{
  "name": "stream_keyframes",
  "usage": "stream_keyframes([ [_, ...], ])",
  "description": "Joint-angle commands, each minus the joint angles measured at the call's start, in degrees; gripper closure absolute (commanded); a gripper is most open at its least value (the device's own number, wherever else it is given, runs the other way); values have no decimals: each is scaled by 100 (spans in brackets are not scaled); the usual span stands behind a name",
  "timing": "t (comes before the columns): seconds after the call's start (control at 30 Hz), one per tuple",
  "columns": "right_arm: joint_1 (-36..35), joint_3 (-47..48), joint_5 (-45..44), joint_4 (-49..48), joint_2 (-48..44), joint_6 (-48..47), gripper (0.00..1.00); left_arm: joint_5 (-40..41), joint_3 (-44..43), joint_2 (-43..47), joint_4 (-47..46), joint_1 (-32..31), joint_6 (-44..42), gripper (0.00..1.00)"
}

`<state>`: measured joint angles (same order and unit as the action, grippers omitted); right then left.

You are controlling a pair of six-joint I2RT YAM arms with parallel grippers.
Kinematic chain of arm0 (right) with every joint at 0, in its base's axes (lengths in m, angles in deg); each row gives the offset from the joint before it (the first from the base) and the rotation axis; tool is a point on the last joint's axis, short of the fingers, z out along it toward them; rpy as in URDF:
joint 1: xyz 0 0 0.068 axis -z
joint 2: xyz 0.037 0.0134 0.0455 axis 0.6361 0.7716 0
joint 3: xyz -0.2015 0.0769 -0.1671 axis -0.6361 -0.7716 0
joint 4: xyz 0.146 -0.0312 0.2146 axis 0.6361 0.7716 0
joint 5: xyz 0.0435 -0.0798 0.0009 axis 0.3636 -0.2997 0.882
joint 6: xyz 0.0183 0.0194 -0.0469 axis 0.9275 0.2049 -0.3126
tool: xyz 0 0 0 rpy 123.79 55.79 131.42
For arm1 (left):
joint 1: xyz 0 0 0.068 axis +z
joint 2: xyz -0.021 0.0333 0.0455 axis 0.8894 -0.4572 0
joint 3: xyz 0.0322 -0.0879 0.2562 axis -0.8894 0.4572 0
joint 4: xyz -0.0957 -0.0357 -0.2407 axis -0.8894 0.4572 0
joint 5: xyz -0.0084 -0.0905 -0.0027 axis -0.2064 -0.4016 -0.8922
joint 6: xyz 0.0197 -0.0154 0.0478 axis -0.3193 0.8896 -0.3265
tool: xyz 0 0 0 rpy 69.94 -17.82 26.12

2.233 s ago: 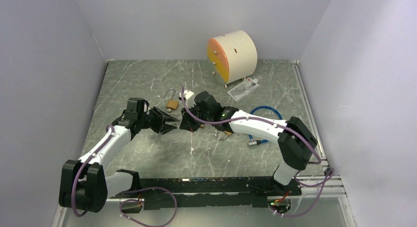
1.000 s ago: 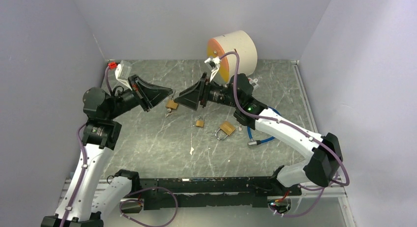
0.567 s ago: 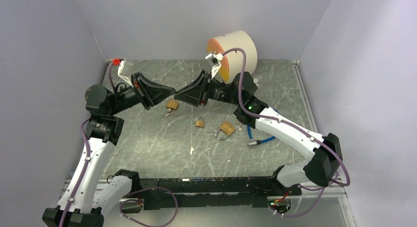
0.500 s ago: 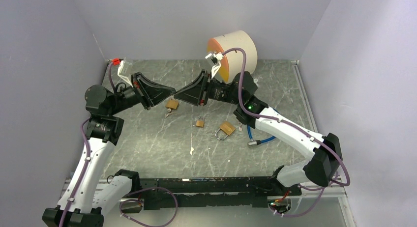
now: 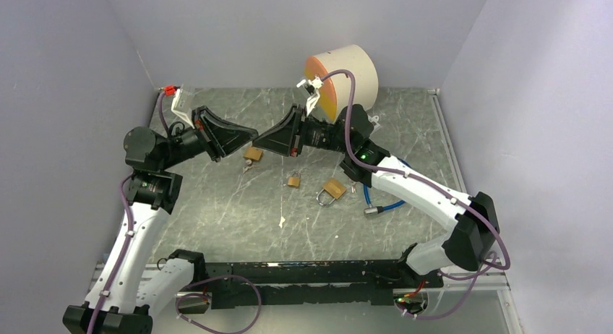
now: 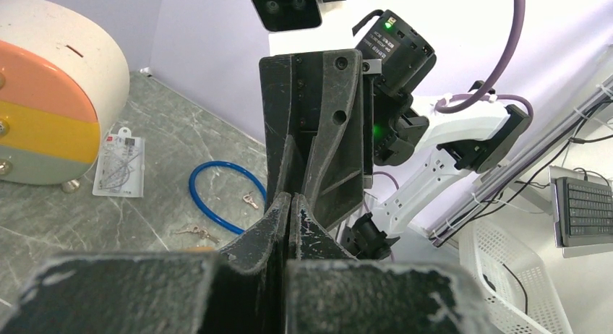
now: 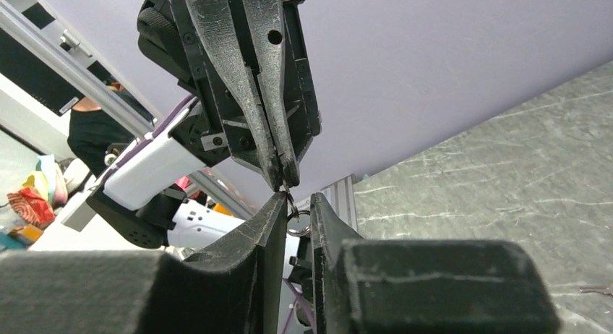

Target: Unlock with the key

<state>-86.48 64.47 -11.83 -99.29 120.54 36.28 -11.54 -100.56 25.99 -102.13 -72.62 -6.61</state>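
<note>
Left hand [image 7: 281, 181] tight on key ring [image 7: 292, 198]

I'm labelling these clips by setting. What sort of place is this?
Probably a robotics lab test cell: plain walls box in a marble-look table with padlocks on it, and a keyboard shows beyond the enclosure.

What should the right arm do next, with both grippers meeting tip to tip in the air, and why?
Probably close the right gripper firmly on the key ring, and only then let the left gripper release. The ring hangs from the left gripper's shut tips and sits between the right fingers, which show a narrow gap, so the handover does not look secure yet.
</note>
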Motion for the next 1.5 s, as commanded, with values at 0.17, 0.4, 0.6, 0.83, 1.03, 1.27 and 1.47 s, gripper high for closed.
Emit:
stream_keyframes([
  [0.17,-17,242,109,-360,-21,37,100,-57,87,55,-366,7,190,97],
  [0.4,8,-92,-180,-460,-180,17,100,938,-156,168,776,7,199,40],
  [0.6,86,-449,-338,-379,-394,-66,100,2509,-675,384,2515,7,-209,14],
  [0.83,230,-1021,-485,-347,-760,-122,100,4548,-1213,296,4686,7,-411,9],
  [1.03,271,-1456,-184,-691,-1075,-153,100,5048,-1220,-86,5557,11,-418,12],
  [1.27,335,-1773,-582,-209,-1421,-361,100,4019,-928,-910,5601,-31,-565,12],
  [1.47,965,-2442,-2006,1513,-2107,-453,100,4594,-856,-1859,5446,-1012,-514,6],
])
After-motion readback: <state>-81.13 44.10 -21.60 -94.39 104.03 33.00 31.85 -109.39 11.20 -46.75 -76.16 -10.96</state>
